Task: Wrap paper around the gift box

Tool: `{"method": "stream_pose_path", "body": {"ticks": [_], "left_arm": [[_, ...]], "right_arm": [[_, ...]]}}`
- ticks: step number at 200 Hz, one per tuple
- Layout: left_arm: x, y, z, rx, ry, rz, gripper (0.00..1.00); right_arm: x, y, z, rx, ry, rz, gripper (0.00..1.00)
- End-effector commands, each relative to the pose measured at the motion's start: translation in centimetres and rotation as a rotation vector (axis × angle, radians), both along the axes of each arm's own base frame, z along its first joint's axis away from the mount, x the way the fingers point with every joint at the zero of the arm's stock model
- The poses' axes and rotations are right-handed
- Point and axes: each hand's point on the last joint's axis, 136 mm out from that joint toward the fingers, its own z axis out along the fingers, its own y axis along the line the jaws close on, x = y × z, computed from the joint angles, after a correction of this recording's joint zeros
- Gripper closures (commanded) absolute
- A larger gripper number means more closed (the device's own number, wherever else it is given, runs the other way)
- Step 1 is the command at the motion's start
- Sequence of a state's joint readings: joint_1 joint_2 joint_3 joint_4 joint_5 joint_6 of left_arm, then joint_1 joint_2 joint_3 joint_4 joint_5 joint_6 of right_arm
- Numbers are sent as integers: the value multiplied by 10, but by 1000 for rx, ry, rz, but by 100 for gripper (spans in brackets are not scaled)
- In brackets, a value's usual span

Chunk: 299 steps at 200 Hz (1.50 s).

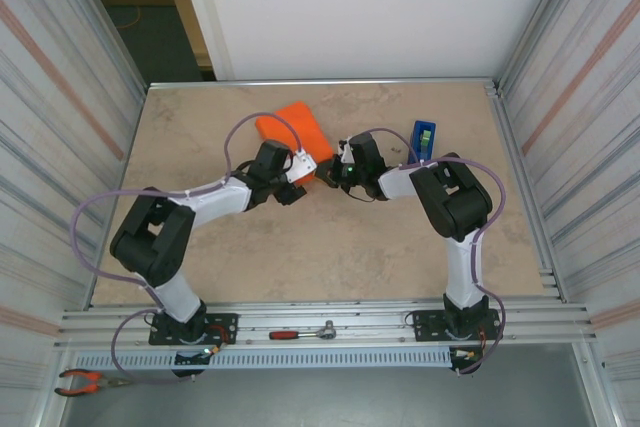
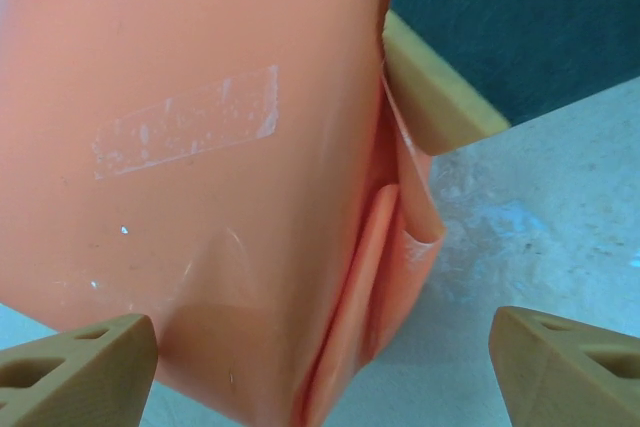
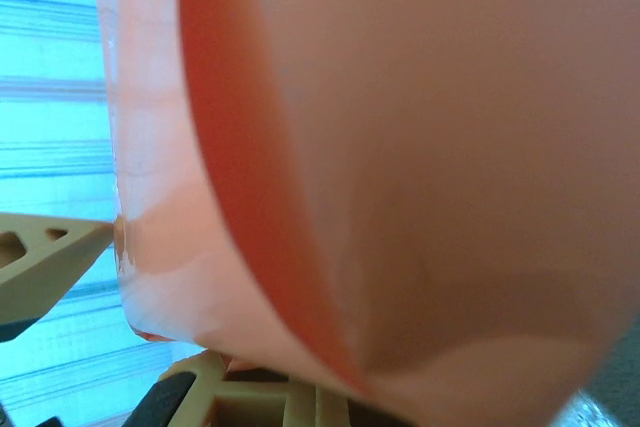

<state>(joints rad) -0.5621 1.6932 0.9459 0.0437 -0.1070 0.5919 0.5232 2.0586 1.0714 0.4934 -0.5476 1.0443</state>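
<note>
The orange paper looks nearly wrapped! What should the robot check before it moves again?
1. Tape strip stuck flat on the paper: ok.
2. End flap folded shut: not ok, it gapes.
3. Left gripper open, one finger on each side of the paper: ok.
4. Right gripper pinching the paper's edge: ok.
5. Blue tape dispenser close by on the table: ok.
6. Gift box sitting straight inside: cannot tell, the paper hides it.

You have no text, label, brand or number to read here. Any marking on the blue tape dispenser (image 1: 423, 137) is too small for you to make out.
</note>
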Motion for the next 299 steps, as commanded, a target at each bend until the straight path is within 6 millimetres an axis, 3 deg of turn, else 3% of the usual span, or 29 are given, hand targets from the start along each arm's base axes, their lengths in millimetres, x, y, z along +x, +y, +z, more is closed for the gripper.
{"method": "stream_pose_path", "body": {"ticks": [1,100,162,206,222,242,270,299], "left_arm": [[12,0,0,48,-84,-6,13],[26,-5,-12,80,-100,7,11],[27,-6,-21,91,-25,-3,33],[27,-5,-26,83,19,-5,40],[26,-3,-27,83,29,-2,41],[26,0,-28,76,40,8,43],[27,4,-28,62,52,23,43],[27,5,-29,66,58,29,44]], "right_arm": [[8,3,5,21,-5,-5,100],[10,3,3,19,4,-5,100],[8,2,5,19,5,-4,100],[4,-9,16,21,-6,-19,100],[1,-24,20,2,-2,-37,100],[-2,-58,22,-66,16,-83,99],[1,-125,35,-259,-10,-177,74],[12,-205,57,-477,-45,-320,65]]}}
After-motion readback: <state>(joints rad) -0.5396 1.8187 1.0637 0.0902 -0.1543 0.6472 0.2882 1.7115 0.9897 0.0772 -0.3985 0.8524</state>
